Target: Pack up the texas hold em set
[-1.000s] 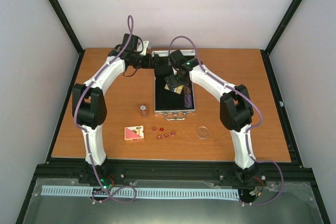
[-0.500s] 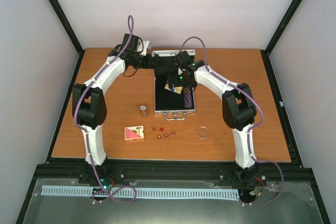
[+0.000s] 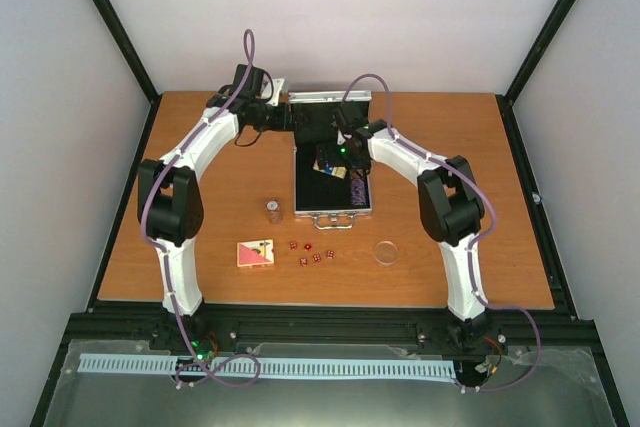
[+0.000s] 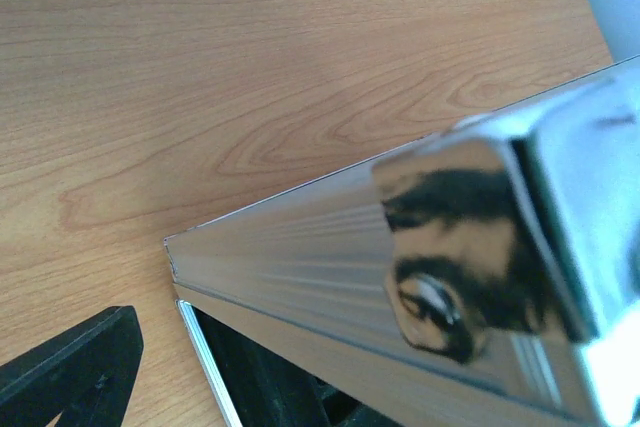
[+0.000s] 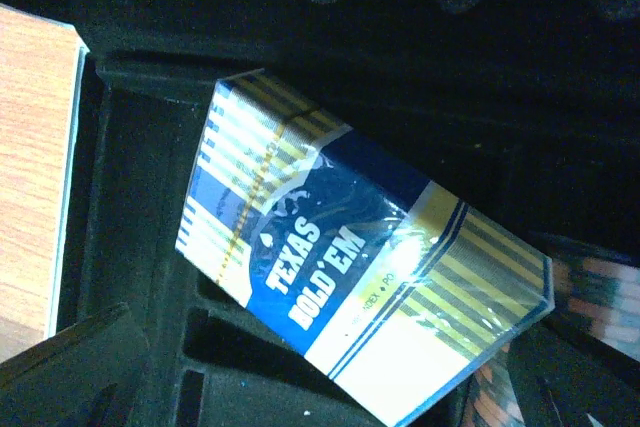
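The silver case (image 3: 332,213) lies open mid-table, its lid (image 3: 330,97) standing up at the back. A blue "Texas Hold'em" card deck (image 5: 360,287) rests tilted on the black lining, free of any finger. My right gripper (image 5: 320,405) hovers open just above it, over the case's back half (image 3: 338,143). Chips (image 3: 357,187) fill the case's right slot. My left gripper (image 3: 284,115) is at the lid's left corner (image 4: 450,247); one finger (image 4: 70,367) stands wide of the lid, the other is hidden.
On the table in front of the case are a short chip stack (image 3: 272,209), a red card deck (image 3: 255,253), several tiny red dice (image 3: 311,253) and a clear round disc (image 3: 386,251). Black frame rails border the table.
My right arm has moved lower over the case, and the blue deck stays lying in the case. The left arm has not moved.
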You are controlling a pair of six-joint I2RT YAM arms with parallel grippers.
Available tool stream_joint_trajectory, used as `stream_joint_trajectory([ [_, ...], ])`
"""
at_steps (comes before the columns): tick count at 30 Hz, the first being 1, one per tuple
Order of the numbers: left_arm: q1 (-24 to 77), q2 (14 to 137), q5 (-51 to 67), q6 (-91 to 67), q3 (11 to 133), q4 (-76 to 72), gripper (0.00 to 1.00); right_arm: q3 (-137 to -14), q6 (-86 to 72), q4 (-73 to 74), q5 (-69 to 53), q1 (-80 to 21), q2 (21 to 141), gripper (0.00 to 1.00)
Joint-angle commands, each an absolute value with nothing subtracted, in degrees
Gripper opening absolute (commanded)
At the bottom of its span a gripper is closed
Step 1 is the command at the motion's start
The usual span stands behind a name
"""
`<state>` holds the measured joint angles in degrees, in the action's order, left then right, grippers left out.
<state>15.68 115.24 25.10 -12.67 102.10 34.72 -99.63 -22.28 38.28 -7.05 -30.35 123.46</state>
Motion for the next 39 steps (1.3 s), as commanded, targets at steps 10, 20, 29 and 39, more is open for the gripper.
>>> stream_joint_trajectory([
  [10,15.1,115.7,25.7,-11.8,102.6,35.4,1.0,-98.1,-16.6,29.9,-3.9,-29.7,127.9,1.0],
  [20,15.1,116.3,25.8,-12.0,102.9,35.4,1.0,-96.6,-10.0,28.1,-1.5,-29.7,126.6,1.0],
  [29,15.1,116.9,26.2,-12.1,103.4,35.4,1.0,-95.1,-7.3,29.4,-0.6,-33.5,121.7,1.0],
  [39,15.1,116.5,25.8,-12.0,103.3,35.6,1.0,-98.2,-8.1,28.8,-1.4,-35.4,123.3,1.0],
])
